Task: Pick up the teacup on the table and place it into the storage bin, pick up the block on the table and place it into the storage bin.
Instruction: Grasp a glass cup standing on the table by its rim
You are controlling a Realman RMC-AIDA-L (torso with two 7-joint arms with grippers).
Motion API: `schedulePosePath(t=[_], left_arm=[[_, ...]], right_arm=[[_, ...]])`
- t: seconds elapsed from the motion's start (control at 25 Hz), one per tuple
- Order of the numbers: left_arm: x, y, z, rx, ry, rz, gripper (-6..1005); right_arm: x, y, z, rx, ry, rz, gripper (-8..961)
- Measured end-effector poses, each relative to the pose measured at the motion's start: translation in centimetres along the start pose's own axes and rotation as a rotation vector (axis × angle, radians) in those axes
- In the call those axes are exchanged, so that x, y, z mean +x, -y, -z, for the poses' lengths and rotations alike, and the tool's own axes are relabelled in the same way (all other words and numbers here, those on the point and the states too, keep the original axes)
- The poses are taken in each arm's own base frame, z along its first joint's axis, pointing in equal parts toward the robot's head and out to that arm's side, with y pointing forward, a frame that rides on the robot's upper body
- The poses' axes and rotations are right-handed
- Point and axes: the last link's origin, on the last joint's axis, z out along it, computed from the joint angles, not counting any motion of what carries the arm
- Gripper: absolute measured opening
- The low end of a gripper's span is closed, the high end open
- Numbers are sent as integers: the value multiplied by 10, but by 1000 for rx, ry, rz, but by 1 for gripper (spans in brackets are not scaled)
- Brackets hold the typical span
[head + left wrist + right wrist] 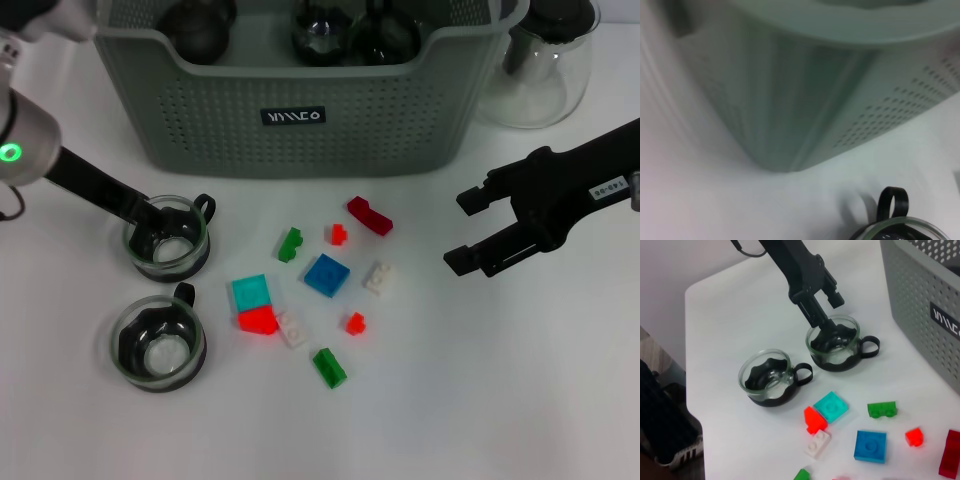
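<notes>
Two glass teacups with black holders stand at the table's left: one nearer the bin [190, 228] [842, 347] [893, 201] and one nearer me [158, 345] [771, 377]. My left gripper [143, 212] [830, 314] is at the farther cup's rim, open, with one finger inside the cup and the other outside it. Several small blocks lie mid-table, among them a blue one [326, 274] [870, 446], a cyan one [251, 291] and a dark red one [369, 215]. The grey-green storage bin [290, 150] [840, 100] [925, 290] stands behind them, holding dark cups. To the right of the blocks my right gripper [458, 230] hovers open with nothing in it.
A clear glass carafe [545, 70] stands to the right of the bin. Green [329, 367], white [379, 277] and small red [355, 323] blocks lie scattered around the blue one. The table's edge shows in the right wrist view, beyond the two cups.
</notes>
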Motion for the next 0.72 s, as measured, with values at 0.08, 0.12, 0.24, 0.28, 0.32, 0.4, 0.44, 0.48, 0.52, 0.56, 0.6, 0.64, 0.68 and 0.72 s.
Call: schedulePosePath(t=[0.08,0.12,0.24,0.28,0.32,0.4,0.44,0.48,0.52,0.56,0.6,0.64,0.68,0.72], left_arm=[[0,-3,-6,2,15,1,758],[1,-3,-8,5,19,2,758],[1,-3,-13,20,28,7,749],[1,-4,-16,25,31,8,746],[1,-4,-17,26,35,7,743],[0,-7,-20,26,47,2,738],[0,-8,-22,26,54,1,735],[0,-9,-23,26,58,1,732],[0,-9,-25,28,61,0,729],[0,-10,-26,30,63,-4,726],[0,-11,-27,32,63,-7,690],[0,-11,-28,35,63,-12,654],[0,-12,-29,39,62,-17,617],[0,-13,-30,42,61,-20,581]], right_arm=[[0,0,-2,-2,-6,3,930],[0,0,-2,-3,-7,5,930],[0,1,-3,-1,-5,8,930],[0,1,-4,1,-5,8,930],[-1,1,-4,3,-4,8,930],[-1,1,-4,3,-4,8,930],[-1,1,-4,3,-4,8,930],[-1,1,-4,3,-3,8,930],[-1,1,-4,4,-3,8,930],[-1,2,-4,5,-3,9,930],[-1,2,-4,6,-2,9,930],[-1,2,-4,6,-2,10,930],[-2,2,-4,6,-1,10,930],[-2,2,-4,6,0,10,930]])
